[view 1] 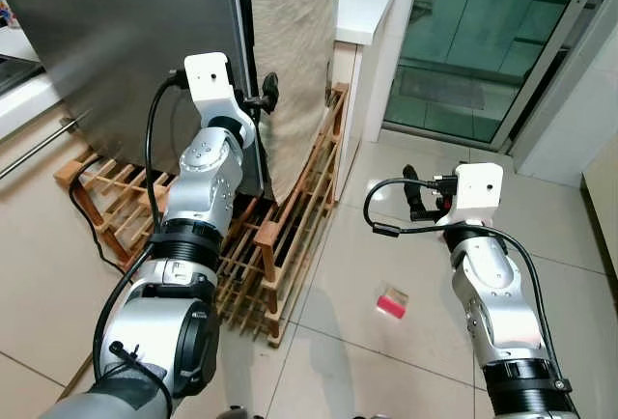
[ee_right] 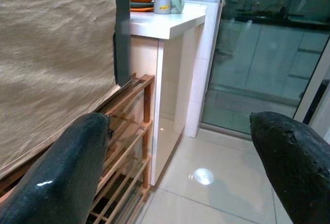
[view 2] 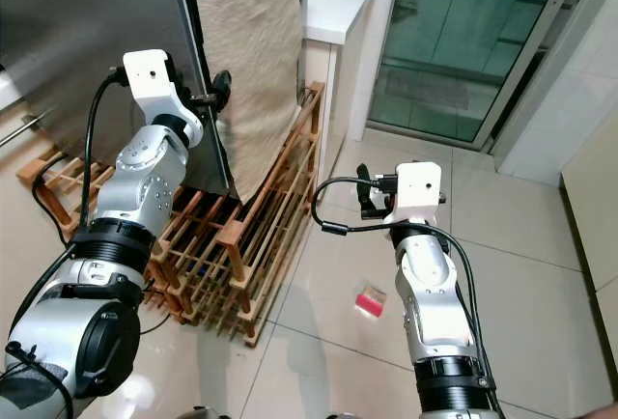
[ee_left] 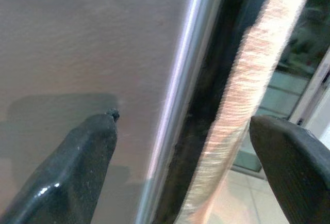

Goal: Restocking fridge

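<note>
I'm holding the left gripper [view 1: 266,93], fingers apart, straddling the fridge door [view 1: 126,42] edge, which runs upright. The right gripper [view 1: 413,192], also apart, is hanging farther off.

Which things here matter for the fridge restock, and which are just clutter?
Job:
fridge door, closed, steel
left gripper, open, at the door's edge
right gripper, open, over the tiled floor
small pink item on the floor, possibly stock; cannot tell

Lying about:
wooden rack
beige cloth
white counter with mug and orange dishes
glass door
</note>
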You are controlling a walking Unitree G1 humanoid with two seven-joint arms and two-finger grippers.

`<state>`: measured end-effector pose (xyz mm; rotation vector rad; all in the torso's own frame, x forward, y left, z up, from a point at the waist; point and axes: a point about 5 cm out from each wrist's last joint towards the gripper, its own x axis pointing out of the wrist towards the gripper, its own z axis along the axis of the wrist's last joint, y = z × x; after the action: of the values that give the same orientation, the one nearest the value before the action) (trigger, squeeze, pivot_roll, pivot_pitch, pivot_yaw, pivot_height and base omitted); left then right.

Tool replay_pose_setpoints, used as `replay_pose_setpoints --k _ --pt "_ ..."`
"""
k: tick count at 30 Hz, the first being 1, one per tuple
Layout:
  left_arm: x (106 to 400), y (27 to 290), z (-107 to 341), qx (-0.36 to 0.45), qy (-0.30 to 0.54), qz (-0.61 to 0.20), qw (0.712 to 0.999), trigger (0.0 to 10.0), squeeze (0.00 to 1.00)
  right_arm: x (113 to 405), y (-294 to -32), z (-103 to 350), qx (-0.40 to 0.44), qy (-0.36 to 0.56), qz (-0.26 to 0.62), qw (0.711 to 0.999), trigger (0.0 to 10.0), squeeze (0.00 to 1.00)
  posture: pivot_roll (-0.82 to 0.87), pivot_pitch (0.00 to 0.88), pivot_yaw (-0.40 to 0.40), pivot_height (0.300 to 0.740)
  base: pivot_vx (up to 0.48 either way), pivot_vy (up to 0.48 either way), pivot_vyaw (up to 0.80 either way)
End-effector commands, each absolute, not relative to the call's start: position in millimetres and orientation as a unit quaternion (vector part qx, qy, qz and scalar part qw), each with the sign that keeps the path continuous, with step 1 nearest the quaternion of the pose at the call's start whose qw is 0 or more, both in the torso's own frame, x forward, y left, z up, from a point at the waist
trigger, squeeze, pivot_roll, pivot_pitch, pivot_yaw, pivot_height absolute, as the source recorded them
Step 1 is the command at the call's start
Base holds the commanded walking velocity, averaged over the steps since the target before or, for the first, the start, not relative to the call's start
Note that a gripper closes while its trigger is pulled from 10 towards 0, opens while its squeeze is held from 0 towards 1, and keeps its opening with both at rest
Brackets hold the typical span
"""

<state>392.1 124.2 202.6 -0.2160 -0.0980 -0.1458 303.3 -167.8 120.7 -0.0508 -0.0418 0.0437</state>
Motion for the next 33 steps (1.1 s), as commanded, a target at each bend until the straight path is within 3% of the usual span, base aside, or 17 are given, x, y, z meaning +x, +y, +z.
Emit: replay_pose_setpoints --k 1,11,20,27,29,33 --pt "389 110 204 -0.102 -0.048 -0.105 0.988 10.0 0.0 303 -173 125 -0.029 -0.026 0.011 0.999 10.0 0.0 -0.15 0.001 0.023 0.74 0.0 0.0 0.0" --pt "378 110 193 -0.115 -0.033 -0.102 0.988 10.0 0.0 303 -170 124 -0.027 -0.021 0.018 0.999 10.0 0.0 -0.13 0.0 0.016 0.74 0.0 0.0 0.0" --pt "390 106 194 -0.109 -0.024 -0.088 0.99 10.0 0.0 305 -167 125 -0.026 -0.022 0.023 0.999 10.0 0.0 -0.14 0.0 0.017 0.74 0.0 0.0 0.0" --pt "392 71 213 -0.139 -0.066 -0.199 0.968 10.0 0.0 306 -167 125 -0.026 -0.022 0.023 0.999 10.0 0.0 -0.15 0.0 0.018 0.74 0.0 0.0 0.0" --pt "391 52 221 -0.162 -0.076 -0.263 0.948 10.0 0.0 305 -168 127 -0.026 -0.023 0.023 0.999 10.0 0.0 -0.15 0.0 0.02 0.74 0.0 0.0 0.0" --pt "375 -9 245 -0.207 -0.093 -0.407 0.885 10.0 0.0 300 -174 128 -0.029 -0.026 0.017 0.999 10.0 0.0 -0.19 0.0 0.045 0.74 0.0 0.0 0.0"
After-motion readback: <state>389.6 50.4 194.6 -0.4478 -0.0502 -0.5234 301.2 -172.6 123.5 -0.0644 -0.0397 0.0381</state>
